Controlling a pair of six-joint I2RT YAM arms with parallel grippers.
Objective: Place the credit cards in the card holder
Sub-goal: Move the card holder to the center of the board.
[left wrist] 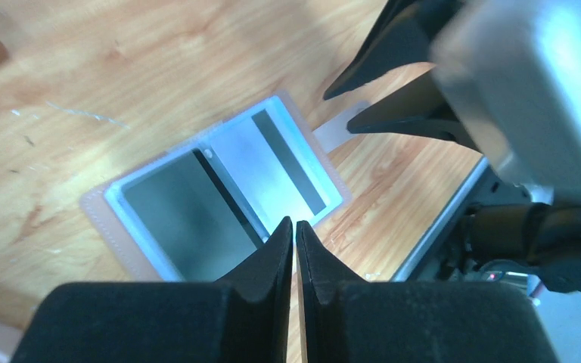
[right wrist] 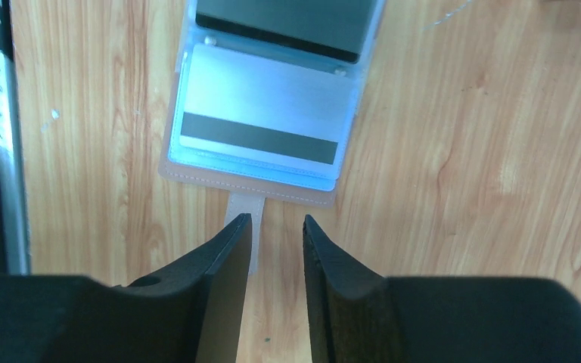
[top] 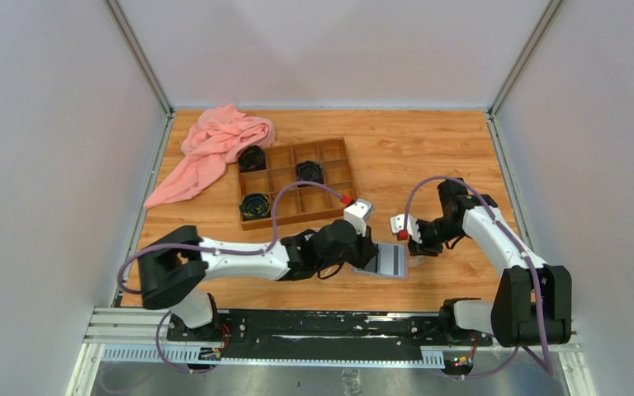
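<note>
The card holder (top: 390, 261) lies open and flat on the wooden table near the front. Its pale blue pockets show a white credit card with a black stripe (right wrist: 261, 113) and a dark credit card (left wrist: 181, 215). My left gripper (left wrist: 296, 224) hangs over the holder's near edge, its jaws all but together with nothing between them. My right gripper (right wrist: 277, 219) stands open just off the holder's strap side. The strap tab (right wrist: 243, 206) lies on the wood by one of its fingertips, ungripped. Seen from above, the two grippers (top: 370, 247) (top: 413, 241) flank the holder.
A brown wooden compartment box (top: 297, 194) behind the left arm holds three black coiled items (top: 254, 205). A pink cloth (top: 215, 148) lies at the back left. Metal rails (top: 297, 326) run along the near edge, and white walls close in both sides.
</note>
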